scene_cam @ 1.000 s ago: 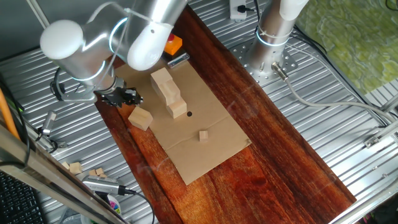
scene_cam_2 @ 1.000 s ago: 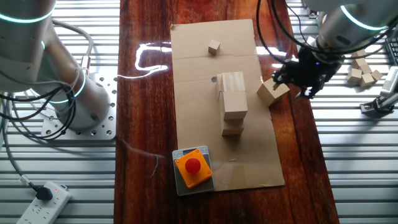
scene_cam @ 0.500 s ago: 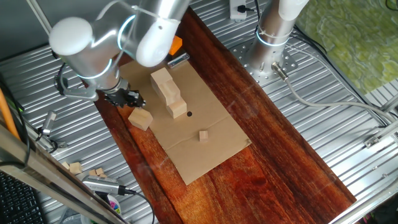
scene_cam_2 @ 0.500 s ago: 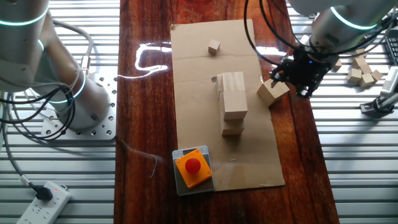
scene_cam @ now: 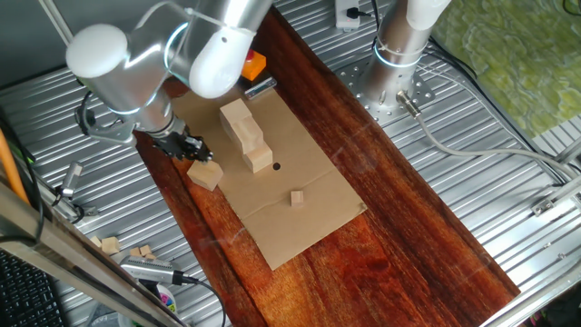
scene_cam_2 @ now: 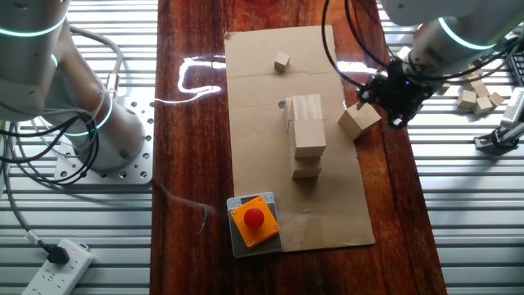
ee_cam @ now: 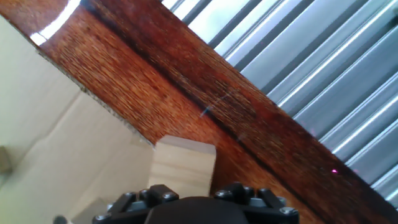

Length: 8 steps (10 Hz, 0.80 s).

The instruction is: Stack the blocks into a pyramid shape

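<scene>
Cardboard sheet [scene_cam_2: 270, 123] on wood; tool [scene_cam_2: 385, 97] beside loose block [scene_cam_2: 359, 120]

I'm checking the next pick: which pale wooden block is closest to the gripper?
The lone block straddling the cardboard's edge, right beside the gripper. Most of the other blocks sit bunched mid-cardboard, farther away.

- One fixed view looks steeply down from high up at one long side of the wooden table [scene_cam: 408, 200], set back
- The other fixed view looks almost straight down from the opposite side
- Both share the cardboard sheet [scene_cam: 300, 195] [scene_cam_2: 262, 106]
- The hand view sits very close above a loose block [ee_cam: 182, 165] at the cardboard's edge
</scene>
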Tool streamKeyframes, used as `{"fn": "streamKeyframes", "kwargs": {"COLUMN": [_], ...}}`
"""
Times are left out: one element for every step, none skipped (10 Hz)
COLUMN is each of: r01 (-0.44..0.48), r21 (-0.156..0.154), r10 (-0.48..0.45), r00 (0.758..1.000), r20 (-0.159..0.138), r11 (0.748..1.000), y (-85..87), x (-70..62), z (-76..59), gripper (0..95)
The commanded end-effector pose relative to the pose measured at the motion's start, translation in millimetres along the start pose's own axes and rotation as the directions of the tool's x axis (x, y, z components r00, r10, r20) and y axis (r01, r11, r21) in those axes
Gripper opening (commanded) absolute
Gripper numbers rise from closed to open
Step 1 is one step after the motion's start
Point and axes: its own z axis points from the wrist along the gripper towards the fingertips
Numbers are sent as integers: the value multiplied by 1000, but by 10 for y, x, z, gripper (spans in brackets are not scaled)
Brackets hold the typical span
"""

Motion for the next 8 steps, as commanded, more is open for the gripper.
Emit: {"fn": "streamKeyframes", "kwargs": {"r01": [-2, -9, -11, -5, -2, 0, -5, -12], "r21": [0, 3, 6, 4, 4, 6, 7, 8], "r10": [2, 9, 11, 5, 2, 0, 5, 12], "r00": [1000, 1000, 1000, 1000, 1000, 1000, 1000, 1000], "r20": [0, -1, -1, 6, 8, 9, 8, 9], "r11": [1000, 1000, 1000, 1000, 1000, 1000, 1000, 1000], "y": [52, 91, 95, 67, 58, 45, 56, 88], "x": [-51, -73, -70, -33, -20, -7, -14, -34], "z": [54, 87, 103, 138, 151, 175, 183, 206], "gripper": [760, 760, 760, 760, 760, 760, 760, 760]}}
